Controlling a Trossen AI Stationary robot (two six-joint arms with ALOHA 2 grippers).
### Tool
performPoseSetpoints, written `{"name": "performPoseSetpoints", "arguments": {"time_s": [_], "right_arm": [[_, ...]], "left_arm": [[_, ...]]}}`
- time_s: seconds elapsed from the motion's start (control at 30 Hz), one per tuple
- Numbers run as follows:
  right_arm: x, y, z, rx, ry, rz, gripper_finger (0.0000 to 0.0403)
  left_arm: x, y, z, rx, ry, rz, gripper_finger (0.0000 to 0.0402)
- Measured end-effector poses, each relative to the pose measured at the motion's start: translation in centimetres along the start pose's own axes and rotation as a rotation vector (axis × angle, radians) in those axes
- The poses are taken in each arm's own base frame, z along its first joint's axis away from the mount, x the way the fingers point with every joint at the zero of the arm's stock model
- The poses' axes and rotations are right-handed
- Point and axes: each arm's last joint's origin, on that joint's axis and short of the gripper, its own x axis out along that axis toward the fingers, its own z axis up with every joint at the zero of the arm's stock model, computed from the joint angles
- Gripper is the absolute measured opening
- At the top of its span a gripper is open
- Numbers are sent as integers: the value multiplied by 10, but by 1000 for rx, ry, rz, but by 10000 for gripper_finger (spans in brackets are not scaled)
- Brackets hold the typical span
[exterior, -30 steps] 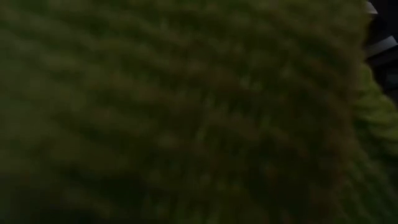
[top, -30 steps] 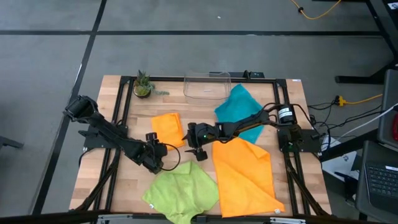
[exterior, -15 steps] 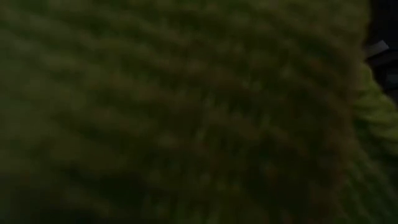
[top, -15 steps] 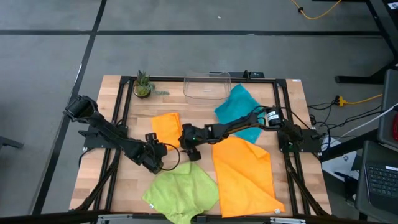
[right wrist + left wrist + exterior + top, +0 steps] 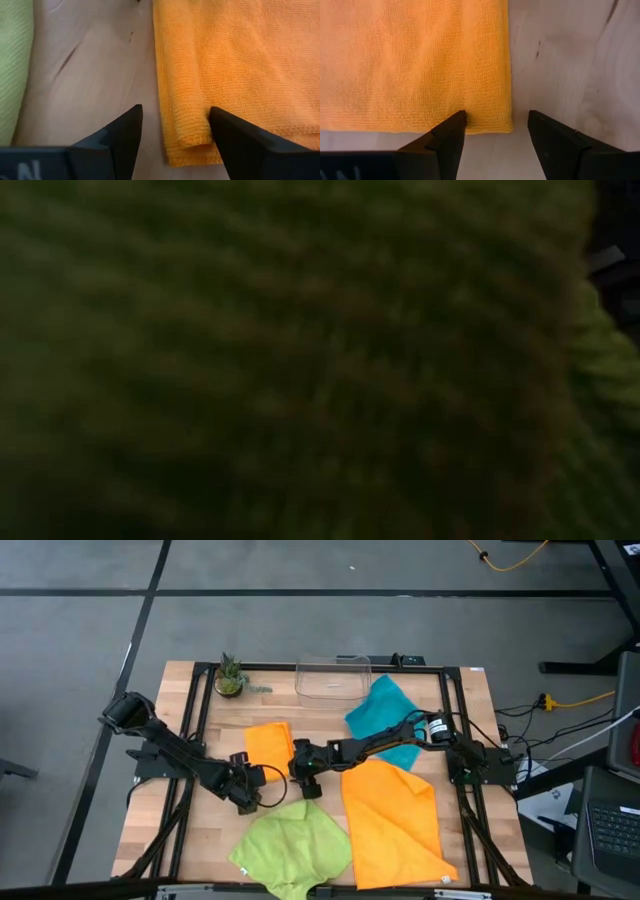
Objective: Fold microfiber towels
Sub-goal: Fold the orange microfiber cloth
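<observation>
Robotics lab: framed wooden table (image 5: 200, 690), concrete floor (image 5: 80, 660), trailing cables (image 5: 570, 700)

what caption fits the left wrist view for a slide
Open left gripper poised over the near corner of the folded orange towel on the wooden table.

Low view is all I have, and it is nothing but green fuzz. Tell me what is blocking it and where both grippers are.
Observer: The lime green towel lies at the table's near edge, apparently draped over that camera.
Operator: Give me the left gripper.
Observer: The left gripper is open, its fingers straddling a corner of the small folded orange towel.
Operator: Now the right.
Observer: The right gripper is open too, at another corner of the same towel, where a folded double edge shows.
Operator: Report the other towels.
Observer: The large orange towel lies spread flat; the teal towel lies partly under the right arm.
</observation>
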Motion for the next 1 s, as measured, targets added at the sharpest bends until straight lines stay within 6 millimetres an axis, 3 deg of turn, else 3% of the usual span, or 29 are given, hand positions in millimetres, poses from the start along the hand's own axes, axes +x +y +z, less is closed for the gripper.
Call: {"name": "performPoseSetpoints", "arguments": {"time_s": [0.2, 0.5, 0.63, 0.77, 1.0], "right_arm": [[0, 0, -1, 73, 6, 3, 195], [-1, 1, -3, 131, 32, 6, 75], [-12, -2, -2, 218, 75, 109, 13], [-30, 2, 3, 269, 137, 163, 15], [-77, 24, 24, 249, 199, 289, 9]], "left_arm": [[2, 0, -1, -86, -6, -1, 172], [5, -3, 5, -191, -97, -20, 13], [3, -7, 10, -221, -125, -73, 4], [-7, -17, 23, -239, -125, -169, 2], [-41, -35, 59, -232, -169, -352, 1]]}}
